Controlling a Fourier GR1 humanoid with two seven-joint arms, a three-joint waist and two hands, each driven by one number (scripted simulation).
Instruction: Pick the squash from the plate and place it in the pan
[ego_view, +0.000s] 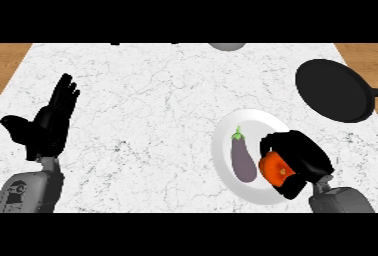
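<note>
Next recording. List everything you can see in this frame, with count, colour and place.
counter: one, white marbled, fills the view
plate: one, white, right of centre
squash: one, orange, on the plate's right side, inside the right hand
eggplant: one, purple with green stem, on the plate, left of the squash
pan: one, black, upper right, nothing in it
grey object: one, cut off at the top edge, cannot tell what
left hand: one, black, open, resting at the left, fingers up
right hand: one, black, curled round the squash over the plate
</note>
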